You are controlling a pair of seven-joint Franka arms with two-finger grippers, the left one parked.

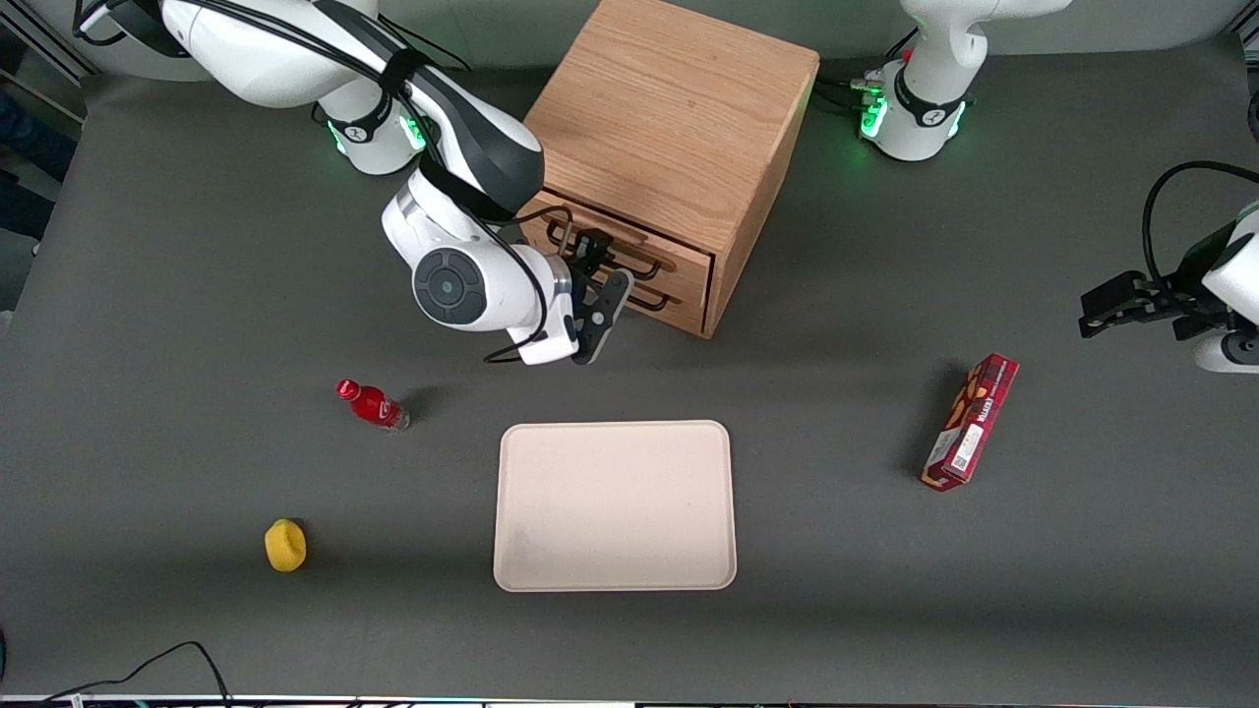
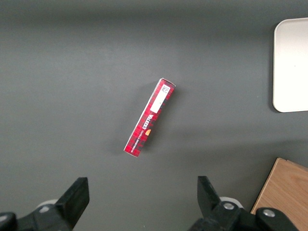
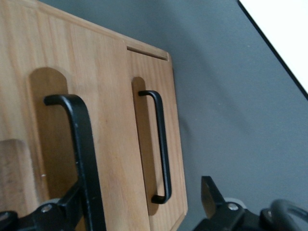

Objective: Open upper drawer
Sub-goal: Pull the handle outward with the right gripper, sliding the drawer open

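Observation:
The oak cabinet (image 1: 679,108) stands at the back of the table. Its upper drawer (image 1: 691,258) has a long black wire handle (image 1: 649,258); the lower drawer (image 1: 691,298) has a like handle (image 1: 661,300). My right gripper (image 1: 602,267) is open right in front of the drawer fronts, at the upper handle. In the right wrist view the upper drawer (image 3: 106,96) and its handle (image 3: 82,139) are close. The handle runs just inside one finger (image 3: 65,211) of the gripper (image 3: 137,197). The lower drawer (image 3: 175,96) and its handle (image 3: 162,144) lie beside it. The fingers grip nothing.
A beige tray (image 1: 615,506) lies nearer the front camera than the cabinet. A red bottle (image 1: 372,404) and a yellow object (image 1: 285,545) lie toward the working arm's end. A red box (image 1: 971,421) lies toward the parked arm's end, also in the left wrist view (image 2: 149,118).

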